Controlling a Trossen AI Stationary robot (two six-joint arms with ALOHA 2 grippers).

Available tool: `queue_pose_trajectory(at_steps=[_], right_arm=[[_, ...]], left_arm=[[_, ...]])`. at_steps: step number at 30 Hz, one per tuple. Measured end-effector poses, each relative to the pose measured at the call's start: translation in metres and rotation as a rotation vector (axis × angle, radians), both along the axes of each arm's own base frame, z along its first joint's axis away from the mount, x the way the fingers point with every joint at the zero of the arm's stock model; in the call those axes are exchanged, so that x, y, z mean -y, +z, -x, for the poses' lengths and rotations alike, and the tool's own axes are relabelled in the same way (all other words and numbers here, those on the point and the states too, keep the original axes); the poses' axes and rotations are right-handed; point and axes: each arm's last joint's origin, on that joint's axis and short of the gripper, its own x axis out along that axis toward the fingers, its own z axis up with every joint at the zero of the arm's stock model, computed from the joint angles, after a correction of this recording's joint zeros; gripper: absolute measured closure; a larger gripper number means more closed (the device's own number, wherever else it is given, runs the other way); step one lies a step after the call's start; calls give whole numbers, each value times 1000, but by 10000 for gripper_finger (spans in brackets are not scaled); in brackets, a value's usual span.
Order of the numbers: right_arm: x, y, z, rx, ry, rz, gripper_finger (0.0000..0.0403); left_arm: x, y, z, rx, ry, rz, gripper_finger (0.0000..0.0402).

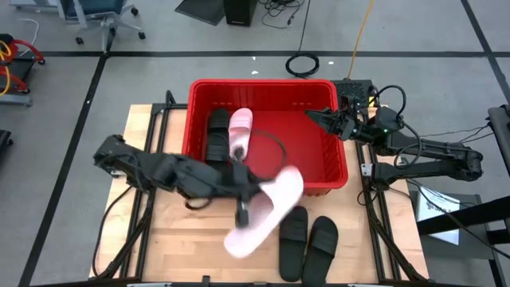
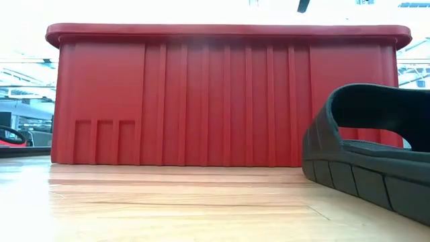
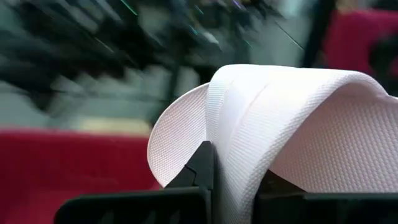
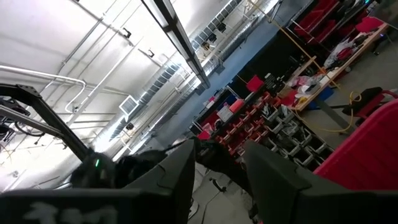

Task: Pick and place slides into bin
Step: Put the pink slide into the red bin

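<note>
Bin (image 1: pixel 335 171): bright red plastic crate, set at the far middle of the wooden surface (image 1: pixel 167 239). Near wall fills most of the low view (image 2: pixel 201 101), ribbed, thick rim on top.

Slides in bin: one pale pink slide (image 1: pixel 240 131) and one black slide (image 1: pixel 217 135), side by side against the left inner wall.

Slide in grasp: second pale pink slide (image 1: pixel 263 211), lifted and tilted over the surface just in front of the bin's near wall, heel end toward the near edge of the surface, toe end toward the bin rim. Blurred in the high view. White woven strap seen close in the left wrist view (image 3: pixel 298 130).

Slides on surface: two black slides side by side near the front edge, right of the lifted pink one, left of pair (image 1: pixel 292 243) and right of pair (image 1: pixel 322 245). One of them looms at the right of the low view (image 2: pixel 376 154).

Left gripper (image 1: pixel 243 209): reached in from the left across the surface, jaws clamped on the pink slide's strap, one finger (image 3: pixel 199 171) pressed against the fabric.

Right gripper (image 1: pixel 317 118): held above the bin's far right corner, jaws parted with a clear gap between the fingers (image 4: pixel 177 180), holding nothing.
</note>
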Motion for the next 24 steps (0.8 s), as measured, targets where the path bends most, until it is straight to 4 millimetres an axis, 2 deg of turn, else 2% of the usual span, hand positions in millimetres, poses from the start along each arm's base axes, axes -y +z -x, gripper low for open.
queue_pose_trajectory(at_steps=[6,11,15,21,24], right_arm=[[0,0,0,1,0,-3,273],[0,0,0,0,-2,-4,273],[1,0,0,4,-40,-18,273],[4,1,1,14,-135,-23,273],[5,1,2,12,-198,-22,273]], left_arm=[[-34,37,34,99,203,-144,398],[-55,52,59,80,321,-263,389],[-69,51,67,8,390,-346,385],[-86,34,69,-188,444,-442,398],[-97,23,63,-279,502,-480,395]])
